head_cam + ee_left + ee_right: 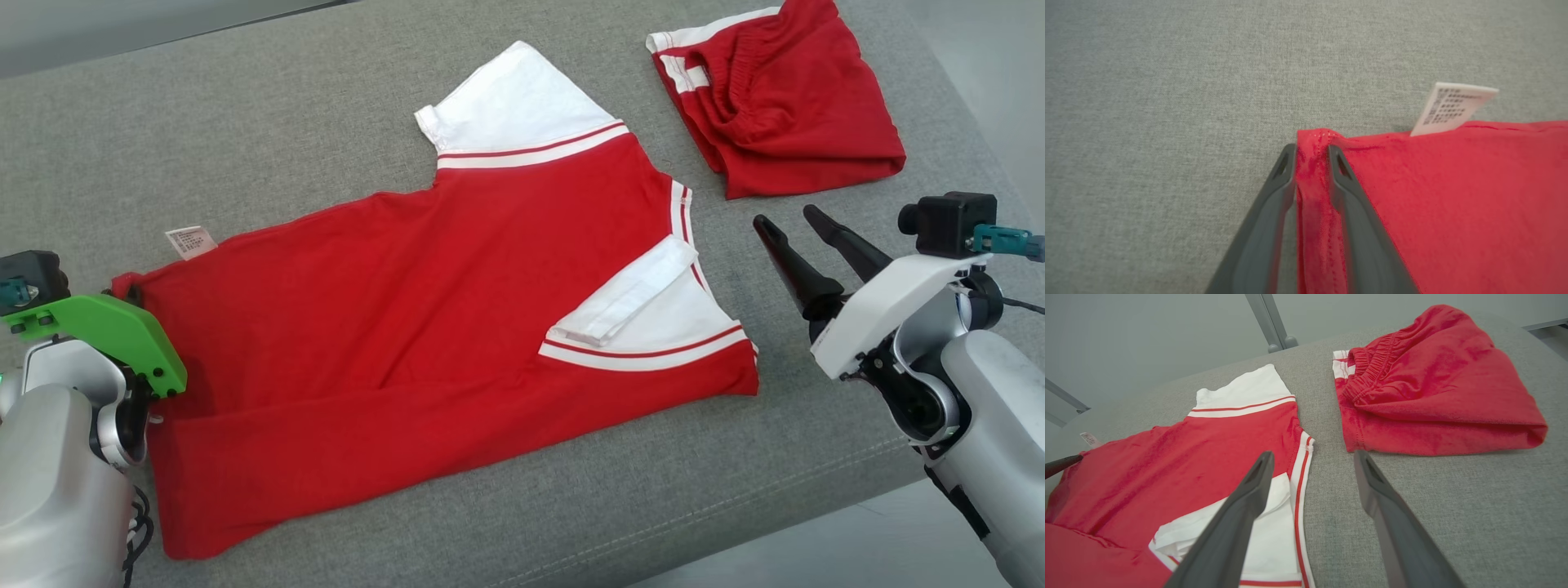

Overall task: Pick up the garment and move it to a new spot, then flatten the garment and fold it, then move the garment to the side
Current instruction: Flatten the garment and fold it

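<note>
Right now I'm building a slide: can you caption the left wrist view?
Left gripper pinching a corner of the red shirt on the grey cushion, white label nearby.

In the head view a green cover plate [114,335] hides most of the fingers of the left pincer [1312,157], but their tips and the hem corner of the red and white short-sleeved shirt [424,302] show just past its upper edge. The print on the white care label [1451,108] is too fine to read. The folded red shorts with white stripes [784,106] run off the head view's top edge. In the left wrist view the finger bases are blurred.
</note>
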### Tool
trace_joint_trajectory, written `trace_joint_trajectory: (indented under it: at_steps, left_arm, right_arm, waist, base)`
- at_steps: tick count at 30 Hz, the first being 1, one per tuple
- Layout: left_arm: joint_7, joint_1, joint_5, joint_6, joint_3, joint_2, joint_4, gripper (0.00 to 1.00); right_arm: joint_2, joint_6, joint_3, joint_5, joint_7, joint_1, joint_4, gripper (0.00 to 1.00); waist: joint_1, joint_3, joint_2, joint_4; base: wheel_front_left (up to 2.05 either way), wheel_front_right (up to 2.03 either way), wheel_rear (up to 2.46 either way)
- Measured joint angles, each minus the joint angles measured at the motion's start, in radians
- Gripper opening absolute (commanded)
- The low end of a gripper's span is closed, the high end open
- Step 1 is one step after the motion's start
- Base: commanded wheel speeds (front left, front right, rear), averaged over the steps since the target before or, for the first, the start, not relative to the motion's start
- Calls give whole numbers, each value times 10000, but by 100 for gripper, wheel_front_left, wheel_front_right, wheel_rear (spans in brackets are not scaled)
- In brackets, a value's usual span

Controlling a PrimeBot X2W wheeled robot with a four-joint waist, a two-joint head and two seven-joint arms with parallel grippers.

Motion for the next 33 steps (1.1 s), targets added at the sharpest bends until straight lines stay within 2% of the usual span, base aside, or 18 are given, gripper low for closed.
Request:
trace_joint_trajectory:
  at_steps: [4, 5, 6, 13, 24, 33]
  left_arm:
    - [-15, -112, 44, -44, -25, -36, 190, 22]
    - [-17, -153, 65, -48, -36, -52, 213, 15]
    - [-65, -185, 65, -52, -50, -73, 234, 0]
    - [-545, -589, 119, -236, -240, -382, 203, 0]
    - [-1536, -692, 169, -679, -474, -968, -416, 0]
    - [-2447, -695, 535, -1014, -1183, -1774, -1168, 0]
  right_arm:
    - [17, 0, 0, -12, 0, -37, 12, 100]
    - [19, 0, 0, -13, 0, -63, 13, 100]
    - [19, 4, 2, -13, 0, -101, 21, 100]
    - [-42, 8, -29, -88, -4, -365, 54, 100]
    - [8, -4, -58, -282, 351, -1722, 533, 100]
    - [-236, -267, -96, -625, 1269, -3423, 1707, 100]
  waist:
    - [0, 18, 0, 4]
    - [0, 19, 0, 9]
    - [0, 19, 0, 16]
    - [0, 33, 0, 231]
    - [0, 185, 0, 890]
    - [0, 499, 0, 1889]
  base:
    - [0, 0, 0]
    - [0, 0, 0]
    - [0, 0, 0]
    - [0, 0, 0]
    - [0, 0, 0]
    - [0, 0, 0]
